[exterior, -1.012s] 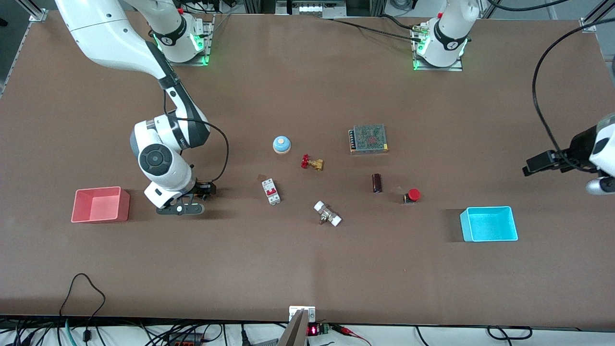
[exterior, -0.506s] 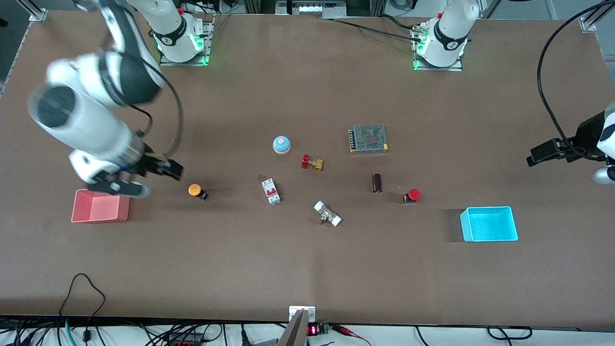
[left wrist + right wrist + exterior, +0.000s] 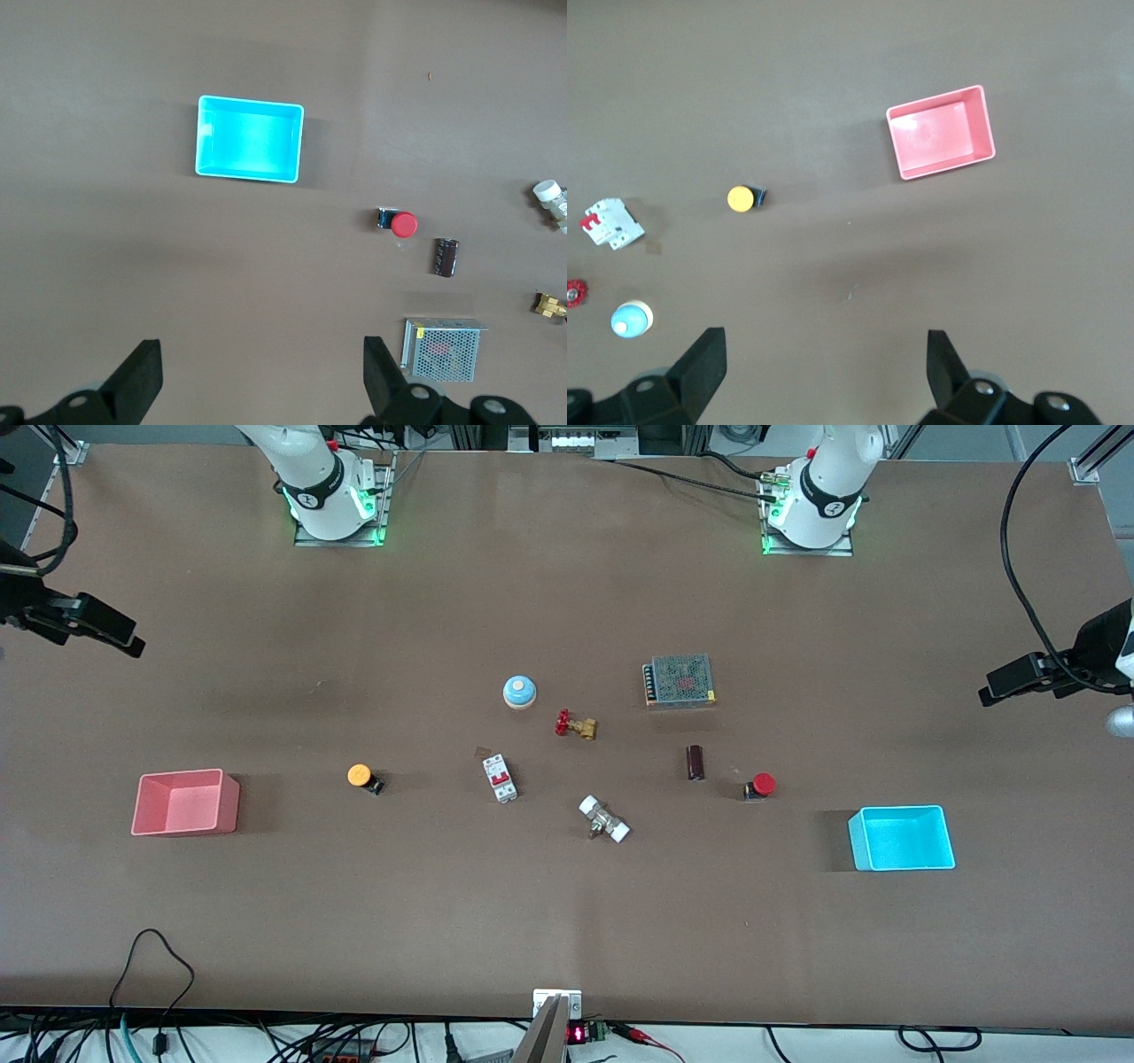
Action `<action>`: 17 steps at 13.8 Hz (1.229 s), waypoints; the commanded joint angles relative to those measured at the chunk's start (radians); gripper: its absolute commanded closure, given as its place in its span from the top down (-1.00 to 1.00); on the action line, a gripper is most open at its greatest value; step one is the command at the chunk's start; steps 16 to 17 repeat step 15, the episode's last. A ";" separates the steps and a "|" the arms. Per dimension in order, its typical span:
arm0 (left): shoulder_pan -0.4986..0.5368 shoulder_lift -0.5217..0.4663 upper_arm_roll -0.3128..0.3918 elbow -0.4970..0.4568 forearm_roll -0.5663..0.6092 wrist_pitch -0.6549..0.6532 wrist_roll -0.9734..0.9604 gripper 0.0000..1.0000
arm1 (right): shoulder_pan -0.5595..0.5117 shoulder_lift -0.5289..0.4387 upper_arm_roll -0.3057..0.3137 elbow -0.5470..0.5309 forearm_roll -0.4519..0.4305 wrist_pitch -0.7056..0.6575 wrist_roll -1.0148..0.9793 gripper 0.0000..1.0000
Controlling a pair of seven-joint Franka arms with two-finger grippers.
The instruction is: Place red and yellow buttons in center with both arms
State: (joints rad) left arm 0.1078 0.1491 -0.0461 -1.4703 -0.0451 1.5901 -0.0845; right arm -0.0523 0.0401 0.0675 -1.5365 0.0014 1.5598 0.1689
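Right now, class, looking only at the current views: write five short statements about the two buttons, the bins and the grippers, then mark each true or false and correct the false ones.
1. The yellow button lies inside the pink bin. False: it lies on the table beside the bin.
2. The red button lies on the table. True.
3. The left gripper is open. True.
4. The right gripper holds the yellow button. False: it is open and holds nothing.
5. The cyan bin has nothing in it. True.
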 commanded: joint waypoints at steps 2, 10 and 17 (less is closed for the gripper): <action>0.019 -0.013 -0.020 0.007 0.019 -0.004 0.039 1.00 | 0.051 0.000 -0.006 -0.019 -0.020 -0.023 0.017 1.00; 0.021 -0.029 -0.018 0.027 0.024 -0.031 0.040 1.00 | 0.048 0.004 -0.002 -0.017 -0.020 -0.029 0.040 1.00; 0.021 -0.036 -0.018 0.027 0.024 -0.055 0.037 1.00 | 0.048 0.006 0.000 -0.017 -0.024 -0.026 0.038 1.00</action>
